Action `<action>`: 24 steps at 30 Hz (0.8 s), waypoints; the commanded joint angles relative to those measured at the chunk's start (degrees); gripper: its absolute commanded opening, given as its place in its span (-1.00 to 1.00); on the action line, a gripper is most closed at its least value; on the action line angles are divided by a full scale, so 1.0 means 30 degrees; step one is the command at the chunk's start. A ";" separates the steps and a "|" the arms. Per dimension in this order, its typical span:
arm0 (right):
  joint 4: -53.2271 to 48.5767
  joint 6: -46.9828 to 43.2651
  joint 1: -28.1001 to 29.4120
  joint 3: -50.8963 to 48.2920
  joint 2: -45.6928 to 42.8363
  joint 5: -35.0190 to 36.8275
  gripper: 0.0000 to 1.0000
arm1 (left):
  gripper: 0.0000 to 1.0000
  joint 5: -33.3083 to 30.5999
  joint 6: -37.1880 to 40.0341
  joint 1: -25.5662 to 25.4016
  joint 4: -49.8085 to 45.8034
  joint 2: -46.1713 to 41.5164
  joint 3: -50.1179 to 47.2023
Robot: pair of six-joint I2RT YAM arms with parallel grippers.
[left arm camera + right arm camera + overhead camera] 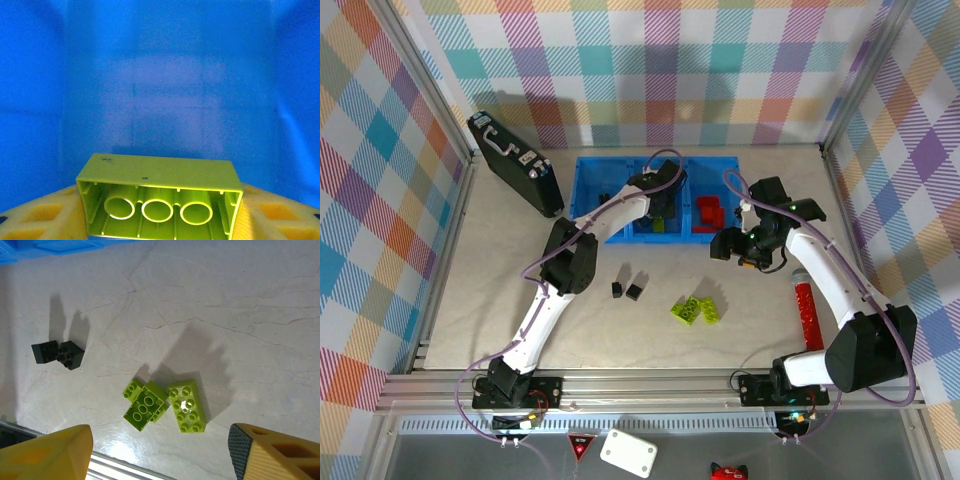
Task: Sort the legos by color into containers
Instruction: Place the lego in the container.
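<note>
Lime brick (159, 173), judged light, rigid and slick, is pinched by its short ends at lower centre in left gripper (160, 216).

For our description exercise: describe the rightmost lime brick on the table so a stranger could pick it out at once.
From the blue tray, come toward the near edge to the lime bricks, right of two black bricks. The rightmost lime brick lies flat, eight studs up in two rows; its neighbours sit overlapping, askew.
</note>
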 commanded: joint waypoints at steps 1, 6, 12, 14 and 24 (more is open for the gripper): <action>-0.0571 0.0164 0.0074 0.0106 -0.0320 0.0156 0.46 | -0.05 0.0315 -0.0080 0.0114 -0.0068 0.0214 0.0482; -0.0411 0.0298 0.0074 -0.0097 -0.0405 0.0108 0.46 | 0.04 0.0521 -0.0061 0.0114 -0.0068 0.0114 0.0480; -0.0395 0.0370 0.0074 -0.0200 -0.0606 0.0126 0.46 | 0.17 0.0798 -0.0065 0.0114 -0.0068 -0.0426 0.0365; -0.0336 0.0386 0.0074 -0.0255 -0.0698 0.0126 0.46 | 0.22 0.0842 -0.0069 0.0114 -0.0095 -0.0616 0.0314; -0.0247 0.0438 0.0074 -0.0619 -0.1075 0.0042 0.46 | 0.31 0.1087 -0.0169 0.0092 0.0364 -0.1751 -0.0936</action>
